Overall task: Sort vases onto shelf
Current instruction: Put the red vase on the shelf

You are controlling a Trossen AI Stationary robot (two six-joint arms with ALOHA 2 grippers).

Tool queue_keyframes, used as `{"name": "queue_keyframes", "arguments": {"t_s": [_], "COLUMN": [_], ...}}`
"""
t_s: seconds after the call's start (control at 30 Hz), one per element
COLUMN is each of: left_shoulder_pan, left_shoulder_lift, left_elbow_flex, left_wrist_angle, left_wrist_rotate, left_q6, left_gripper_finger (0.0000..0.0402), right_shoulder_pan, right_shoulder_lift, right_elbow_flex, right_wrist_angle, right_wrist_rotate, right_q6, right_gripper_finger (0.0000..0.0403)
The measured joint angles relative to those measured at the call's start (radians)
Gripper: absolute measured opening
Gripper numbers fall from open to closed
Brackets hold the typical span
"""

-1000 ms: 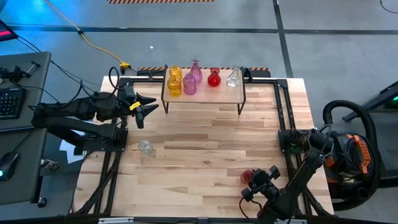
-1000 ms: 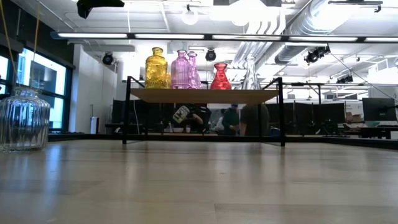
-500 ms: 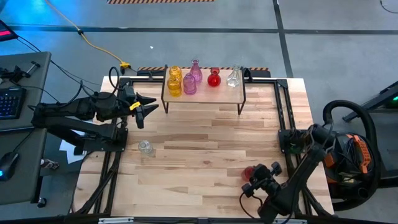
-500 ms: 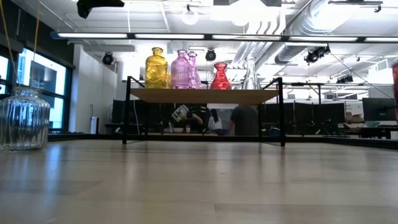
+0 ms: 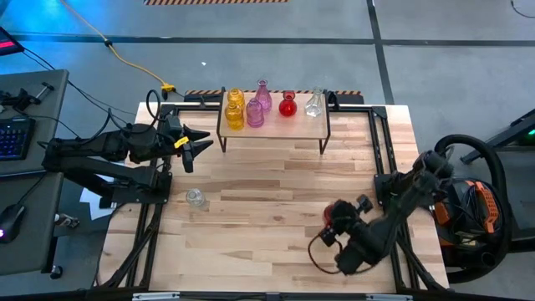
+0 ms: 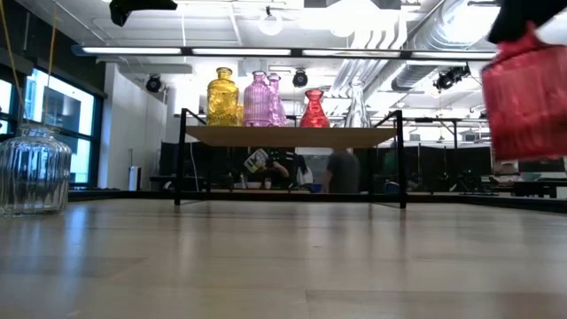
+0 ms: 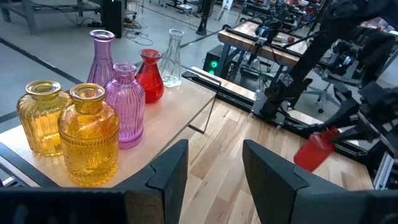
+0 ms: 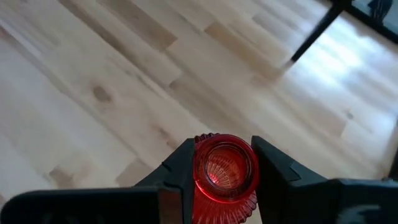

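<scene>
The shelf (image 5: 274,127) stands at the table's far edge with several vases on its top: two yellow (image 5: 235,109), two pink (image 5: 256,112), one red (image 5: 287,104) and one clear (image 5: 314,103). Another clear vase (image 5: 195,198) stands on its base on the table's left part, also in the low view (image 6: 34,168). My right gripper (image 5: 343,224) is shut on a second red vase (image 8: 225,169) over the table's near right part. My left gripper (image 7: 214,171) hovers open above the table's left edge, beside the shelf, with nothing between its fingers. My right gripper pinches the red vase at its neck, just under the rim (image 8: 199,167), one finger on either side. The fingers slant down from the table's near right side. The vase (image 6: 527,97) hangs clear of the table, mouth up and somewhat tilted (image 7: 316,149).
Black arm frames (image 5: 380,159) run along the table's left and right edges. The wide middle of the wood table (image 5: 276,192) lies between the shelf and my right gripper. People show in the room behind the shelf (image 6: 341,168).
My right gripper has gone up and toward the table's far edge, rolling a little, still shut on the red vase. The vase has come into the low view from the right and now hangs high above the tabletop.
</scene>
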Motion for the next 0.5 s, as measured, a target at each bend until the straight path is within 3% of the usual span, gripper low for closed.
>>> {"name": "queue_keyframes", "arguments": {"t_s": [0.23, 0.5], "left_shoulder_pan": [0.000, 0.000], "left_shoulder_lift": [0.000, 0.000], "left_elbow_flex": [0.000, 0.000], "left_wrist_angle": [0.000, 0.000], "left_wrist_rotate": [0.000, 0.000], "left_q6": [0.001, 0.002], "left_gripper_finger": [0.0145, 0.0145], "right_shoulder_pan": [-0.129, -0.293], "right_shoulder_lift": [-0.096, -0.187], "right_elbow_flex": [0.000, 0.000], "right_wrist_angle": [0.012, 0.149], "right_wrist_rotate": [0.026, 0.091], "right_q6": [-0.233, -0.514], "right_gripper_finger": [0.0091, 0.0091]}}
